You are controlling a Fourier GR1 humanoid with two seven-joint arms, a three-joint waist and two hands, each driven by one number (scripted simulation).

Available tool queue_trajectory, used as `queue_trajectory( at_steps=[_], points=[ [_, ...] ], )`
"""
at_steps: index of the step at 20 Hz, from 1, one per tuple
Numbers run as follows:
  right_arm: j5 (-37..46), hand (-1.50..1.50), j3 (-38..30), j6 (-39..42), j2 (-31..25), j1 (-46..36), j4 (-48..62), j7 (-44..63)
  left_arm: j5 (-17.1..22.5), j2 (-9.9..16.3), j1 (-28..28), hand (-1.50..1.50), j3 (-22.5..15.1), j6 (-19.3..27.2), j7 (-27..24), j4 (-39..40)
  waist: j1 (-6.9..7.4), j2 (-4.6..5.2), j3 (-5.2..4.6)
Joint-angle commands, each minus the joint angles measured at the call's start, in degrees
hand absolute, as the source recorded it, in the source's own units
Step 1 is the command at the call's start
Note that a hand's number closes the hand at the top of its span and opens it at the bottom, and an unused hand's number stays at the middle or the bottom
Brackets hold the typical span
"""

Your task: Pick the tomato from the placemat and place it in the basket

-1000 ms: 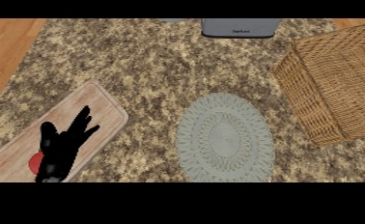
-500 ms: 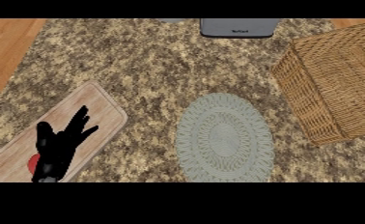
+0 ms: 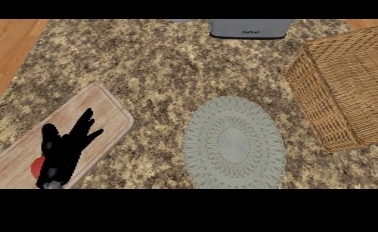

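A speckled stone counter (image 3: pixel 148 61) holds a wicker basket (image 3: pixel 339 88) at far right and a wooden board (image 3: pixel 103 118) at lower left. There the left hand (image 3: pixel 63 151), fingers spread and released, hovers over the red thing (image 3: pixel 37 167), which peeks out at its left side.

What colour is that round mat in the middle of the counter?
The round placemat is pale grey-green with a ringed, lacy woven pattern, seen best in the head view.

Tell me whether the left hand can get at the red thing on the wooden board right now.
Probably yes: the left hand hangs open right over the red thing on the wooden board, nothing between them.
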Motion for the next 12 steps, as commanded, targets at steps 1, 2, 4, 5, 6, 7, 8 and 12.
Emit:
queue_trajectory(
  at_steps=[1,2,4,5,6,7,8,12],
  points=[
    [1.9,-1.5,-0.4,0.3,-2.8,-5.3,7.8,-4.7,1.7,1.6,0.6,0.0,1.1,-2.5,3.8,2.5,0.12,0.42,-0.51],
    [2.4,-1.5,-0.6,-1.2,-2.0,-3.4,9.6,-8.3,-1.7,-2.2,5.3,0.0,-3.3,0.9,3.3,-2.4,0.27,0.32,-0.46],
    [2.4,-1.5,-1.0,-1.0,-2.2,-5.8,11.9,-9.6,-2.3,-3.2,1.0,0.0,-3.0,2.0,3.8,1.4,-0.24,0.37,-0.5],
    [1.8,-1.5,-1.9,1.3,-4.6,-8.1,14.3,-9.5,-1.0,-1.9,1.5,0.0,-1.5,-0.2,0.5,3.6,0.0,0.47,-0.51],
    [1.0,-1.5,-2.9,-0.9,-2.1,-7.0,15.4,-11.2,-2.1,-1.9,0.1,0.0,-1.6,1.4,3.1,2.9,-0.31,0.42,-0.49],
    [-0.2,-1.5,-3.7,2.8,-5.1,-7.1,14.4,-10.4,0.6,-0.3,0.2,0.0,0.2,-1.7,2.6,4.1,-0.76,0.27,-0.55],
    [-0.9,-1.5,-4.9,1.8,-4.6,-7.6,16.2,-10.3,-0.6,-1.3,3.3,0.0,-0.7,0.0,2.2,0.5,-0.44,0.2,-0.52],
    [-2.9,-1.5,-7.6,3.5,-7.5,-11.1,21.2,-6.6,-0.3,0.5,3.5,0.0,0.4,-2.3,-1.0,2.6,-0.22,0.29,-0.54]
  ],
)
